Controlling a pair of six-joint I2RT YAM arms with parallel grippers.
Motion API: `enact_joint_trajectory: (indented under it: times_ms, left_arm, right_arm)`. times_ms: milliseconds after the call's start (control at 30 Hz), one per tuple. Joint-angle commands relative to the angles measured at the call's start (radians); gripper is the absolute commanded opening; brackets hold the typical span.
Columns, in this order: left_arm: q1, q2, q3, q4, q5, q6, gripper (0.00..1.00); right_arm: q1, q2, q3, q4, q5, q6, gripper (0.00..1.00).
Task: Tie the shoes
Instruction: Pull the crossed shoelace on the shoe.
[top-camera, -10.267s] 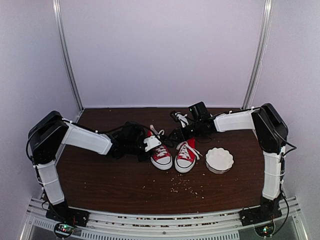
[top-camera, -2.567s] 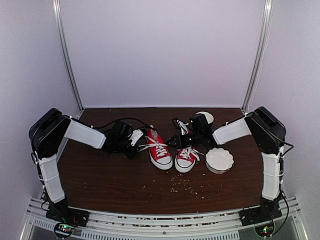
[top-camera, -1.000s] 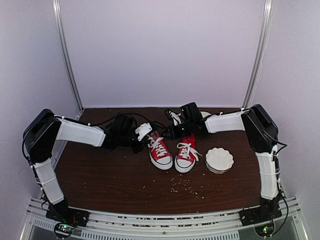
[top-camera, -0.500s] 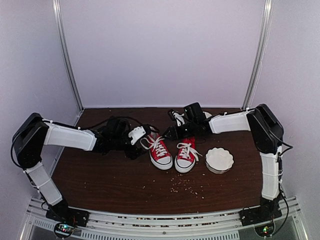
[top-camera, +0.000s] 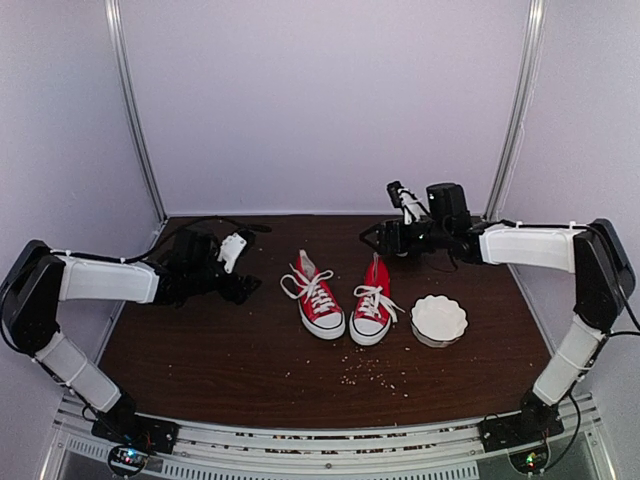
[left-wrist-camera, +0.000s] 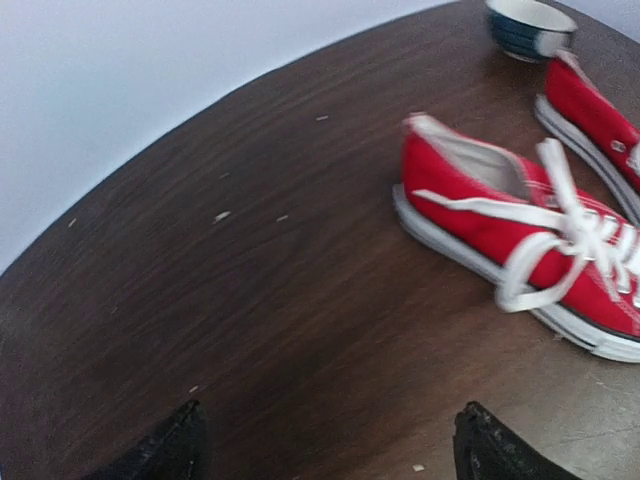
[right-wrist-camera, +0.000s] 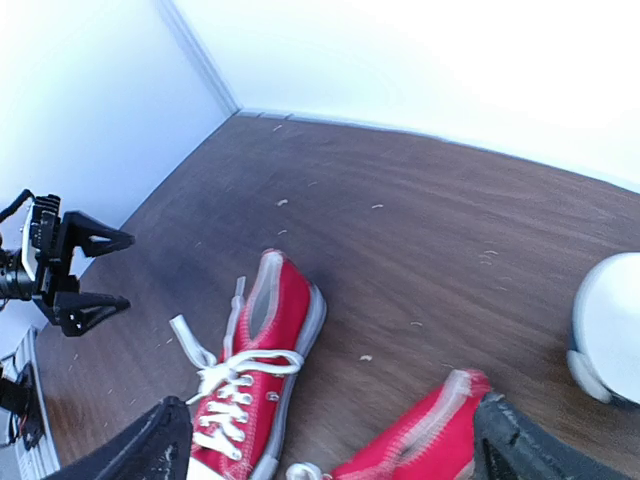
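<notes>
The shoes are two small red sneakers with white toe caps, standing side by side mid-table, toes toward the near edge: the left shoe (top-camera: 321, 301) and the right shoe (top-camera: 371, 308). White laces lie in loops across both tongues. My left gripper (top-camera: 250, 263) hovers open to the left of the shoes, holding nothing; its wrist view shows the left shoe (left-wrist-camera: 520, 232) ahead of the open gripper (left-wrist-camera: 330, 455). My right gripper (top-camera: 380, 212) is open behind and above the right shoe. Its wrist view has both shoes (right-wrist-camera: 250, 365) below the empty gripper (right-wrist-camera: 335, 450).
A white scalloped bowl (top-camera: 439, 318) stands right of the right shoe. A second small bowl (left-wrist-camera: 528, 25) stands at the back of the table. Crumbs (top-camera: 375, 375) are scattered in front of the shoes. The enclosure walls surround the brown table (top-camera: 200, 350).
Both grippers have opened and let go of the laces. The left arm has pulled back to the left; the right arm has lifted and drawn back to the right.
</notes>
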Motion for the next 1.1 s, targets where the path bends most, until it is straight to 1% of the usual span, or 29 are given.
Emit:
enact_joint_trajectory:
  times_ms: [0, 100, 167, 200, 233, 267, 300, 333, 367, 433, 467, 533, 633, 733, 767, 800, 967, 1000, 1067]
  left_arm:
    - [0.102, -0.060, -0.089, 0.099, -0.114, -0.181, 0.87]
    - [0.136, -0.093, -0.131, 0.108, -0.180, -0.206, 0.92]
    - [0.144, -0.102, -0.142, 0.101, -0.236, -0.223, 0.93]
    - [0.144, -0.112, -0.155, 0.112, -0.232, -0.223, 0.97]
    - [0.142, -0.130, -0.181, 0.147, -0.192, -0.214, 0.98]
    - [0.135, -0.155, -0.218, 0.212, -0.118, -0.199, 0.98]
    - [0.114, -0.183, -0.258, 0.283, -0.042, -0.165, 0.98]
    - [0.073, -0.204, -0.286, 0.346, -0.010, -0.123, 0.98]
    - [0.019, -0.214, -0.288, 0.358, -0.034, -0.078, 0.98]
    - [-0.107, -0.174, -0.215, 0.253, -0.098, 0.012, 0.97]
    - [-0.157, -0.137, -0.183, 0.226, -0.109, 0.040, 0.98]
    - [-0.227, -0.068, -0.151, 0.235, -0.102, 0.072, 0.98]
    - [-0.277, 0.015, -0.130, 0.297, -0.043, 0.099, 0.98]
    - [-0.293, 0.092, -0.078, 0.309, -0.012, 0.119, 0.98]
    - [-0.292, 0.123, -0.052, 0.294, -0.009, 0.125, 0.96]
    - [-0.294, 0.150, -0.021, 0.272, 0.000, 0.133, 0.91]
    - [-0.294, 0.239, 0.100, 0.200, 0.021, 0.139, 0.39]
    - [-0.293, 0.252, 0.117, 0.190, 0.017, 0.137, 0.35]
    - [-0.292, 0.276, 0.165, 0.153, 0.018, 0.140, 0.35]
  right_arm:
    - [-0.091, -0.113, -0.138, 0.118, 0.096, 0.046, 1.00]
    - [-0.127, -0.189, -0.239, 0.132, 0.180, 0.044, 1.00]
    - [-0.136, -0.242, -0.303, 0.175, 0.247, 0.049, 0.99]
    - [-0.140, -0.265, -0.330, 0.198, 0.266, 0.042, 1.00]
    - [-0.141, -0.292, -0.355, 0.217, 0.287, 0.032, 0.99]
    - [-0.141, -0.315, -0.371, 0.227, 0.323, 0.030, 0.99]
    - [-0.141, -0.343, -0.384, 0.238, 0.344, 0.013, 1.00]
    - [-0.141, -0.372, -0.404, 0.262, 0.351, -0.008, 1.00]
    - [-0.142, -0.397, -0.428, 0.304, 0.363, -0.018, 0.99]
    - [-0.144, -0.450, -0.493, 0.420, 0.393, 0.031, 0.99]
    - [-0.147, -0.463, -0.517, 0.470, 0.386, 0.045, 0.99]
    - [-0.150, -0.479, -0.557, 0.537, 0.364, 0.085, 1.00]
    - [-0.152, -0.465, -0.585, 0.595, 0.312, 0.107, 0.99]
    - [-0.153, -0.437, -0.547, 0.530, 0.232, 0.076, 0.99]
    - [-0.154, -0.428, -0.534, 0.510, 0.229, 0.076, 0.96]
    - [-0.155, -0.422, -0.526, 0.497, 0.231, 0.079, 0.94]
    - [-0.158, -0.404, -0.512, 0.476, 0.222, 0.081, 0.92]
    - [-0.159, -0.402, -0.512, 0.473, 0.219, 0.081, 0.92]
    - [-0.159, -0.395, -0.508, 0.466, 0.216, 0.081, 0.92]
